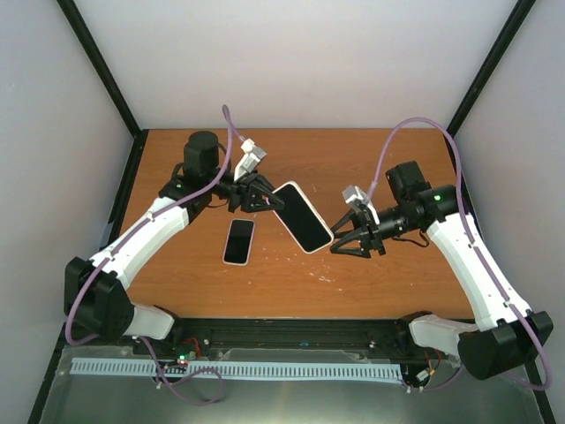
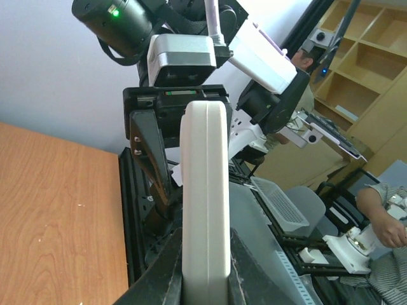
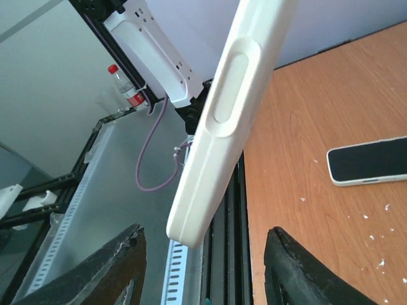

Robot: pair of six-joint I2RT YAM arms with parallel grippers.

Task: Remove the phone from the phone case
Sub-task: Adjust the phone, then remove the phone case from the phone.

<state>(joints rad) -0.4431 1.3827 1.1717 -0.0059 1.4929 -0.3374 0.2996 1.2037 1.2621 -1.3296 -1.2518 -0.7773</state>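
Note:
A cream phone case [image 1: 300,216] with a black face showing is held in the air above the table, tilted. My left gripper [image 1: 262,196] is shut on its upper left end. In the left wrist view the case [image 2: 205,190] stands edge-on, pinched between the jaws of the left gripper [image 2: 205,283]. My right gripper [image 1: 350,240] is open at the case's lower right end. In the right wrist view the case's corner [image 3: 216,159] hangs ahead of the wide-open right gripper [image 3: 206,267], touching neither finger. Whether the phone sits inside the case I cannot tell.
A smaller black phone with a white rim [image 1: 238,240] lies flat on the wooden table [image 1: 380,274], below the left gripper. It also shows in the right wrist view [image 3: 372,162]. The black rail [image 1: 300,331] runs along the near edge.

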